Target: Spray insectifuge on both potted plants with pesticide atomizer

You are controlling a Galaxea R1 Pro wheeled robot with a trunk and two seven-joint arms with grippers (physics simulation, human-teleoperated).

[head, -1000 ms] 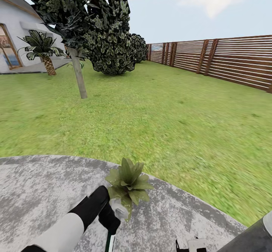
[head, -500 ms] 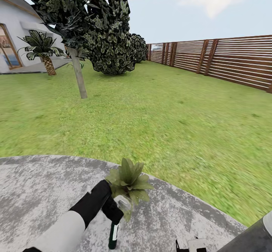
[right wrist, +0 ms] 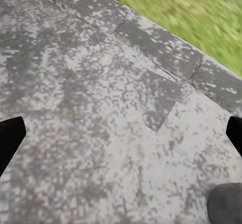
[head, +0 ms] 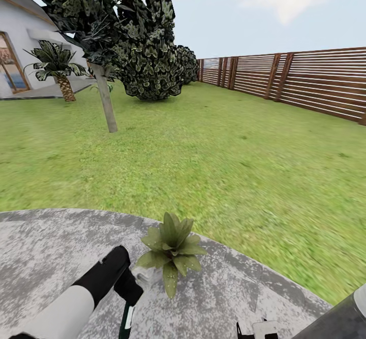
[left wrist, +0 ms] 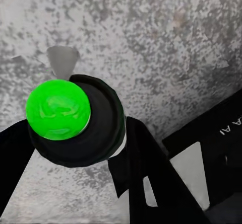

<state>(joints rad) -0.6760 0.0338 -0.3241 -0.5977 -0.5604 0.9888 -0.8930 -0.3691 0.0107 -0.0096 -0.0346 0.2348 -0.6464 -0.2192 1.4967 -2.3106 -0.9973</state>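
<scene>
The pesticide atomizer (head: 127, 319) is clamped in the left gripper (head: 129, 290) beside a potted plant (head: 172, 250); the right gripper's (right wrist: 121, 133) fingers are spread apart.

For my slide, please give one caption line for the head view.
Left end effector holds the atomizer beside a potted plant on the patio.

Home back garden, lawn (head: 213, 151), slatted wooden fence (head: 305, 82), stone patio (head: 51, 247), house (head: 20, 39), trees (head: 137, 39)
</scene>
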